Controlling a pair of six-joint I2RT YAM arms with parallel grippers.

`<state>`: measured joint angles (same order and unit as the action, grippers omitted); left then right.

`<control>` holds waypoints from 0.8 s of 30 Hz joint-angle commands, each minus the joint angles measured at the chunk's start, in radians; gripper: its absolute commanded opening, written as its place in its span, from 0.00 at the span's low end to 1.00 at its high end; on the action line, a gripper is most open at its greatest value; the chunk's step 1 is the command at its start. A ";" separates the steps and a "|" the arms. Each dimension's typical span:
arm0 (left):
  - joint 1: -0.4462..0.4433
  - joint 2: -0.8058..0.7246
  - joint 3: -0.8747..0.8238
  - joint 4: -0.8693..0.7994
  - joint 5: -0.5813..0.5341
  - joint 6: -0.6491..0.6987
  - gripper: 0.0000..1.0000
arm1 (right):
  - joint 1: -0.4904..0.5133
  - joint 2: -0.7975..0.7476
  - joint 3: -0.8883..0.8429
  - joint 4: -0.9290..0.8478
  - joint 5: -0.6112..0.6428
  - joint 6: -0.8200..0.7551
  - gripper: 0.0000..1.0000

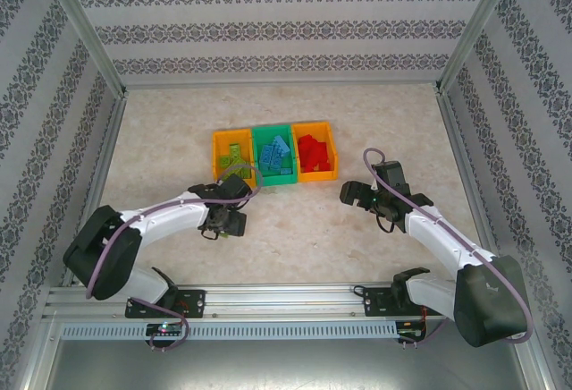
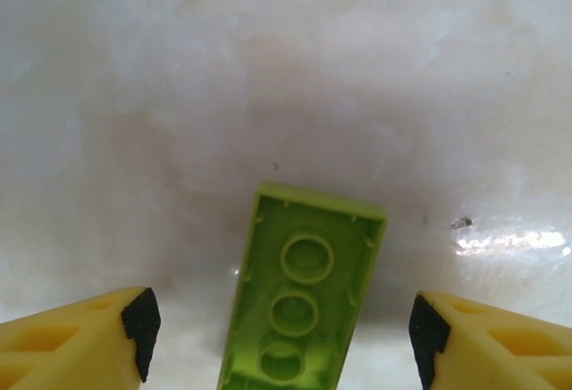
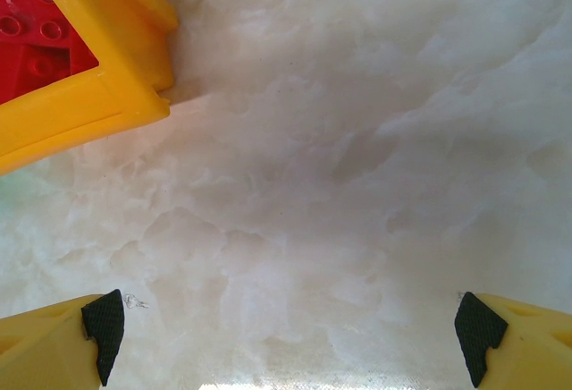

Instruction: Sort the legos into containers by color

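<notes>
A lime brick (image 2: 304, 305), underside up on the surface near the left bin (image 1: 216, 156), is straddled untouched by the spread left gripper (image 2: 284, 323); if closed off-centre, the brick may be twisted out.

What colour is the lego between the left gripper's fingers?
Lime green lego, best seen in the left wrist view.

Bright but uneven. Glare patch on the table (image 2: 509, 240), soft shadow around the green brick (image 2: 304, 296). Slightly blurred up close.
</notes>
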<state>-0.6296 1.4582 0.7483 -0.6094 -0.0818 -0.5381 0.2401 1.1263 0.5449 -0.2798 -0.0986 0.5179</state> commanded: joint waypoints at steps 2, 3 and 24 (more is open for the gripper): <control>-0.013 0.065 0.013 0.017 0.015 0.021 0.68 | 0.012 -0.017 0.022 -0.011 0.000 -0.011 0.98; -0.014 0.077 0.014 0.019 0.018 0.021 0.63 | 0.012 -0.019 0.022 -0.012 0.001 -0.010 0.98; 0.103 -0.057 0.355 -0.114 -0.124 0.034 0.29 | 0.012 0.021 0.029 0.007 -0.014 -0.007 0.98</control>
<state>-0.5865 1.4086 1.0561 -0.6956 -0.1612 -0.5278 0.2401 1.1351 0.5449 -0.2794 -0.0986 0.5179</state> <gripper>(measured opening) 0.308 0.979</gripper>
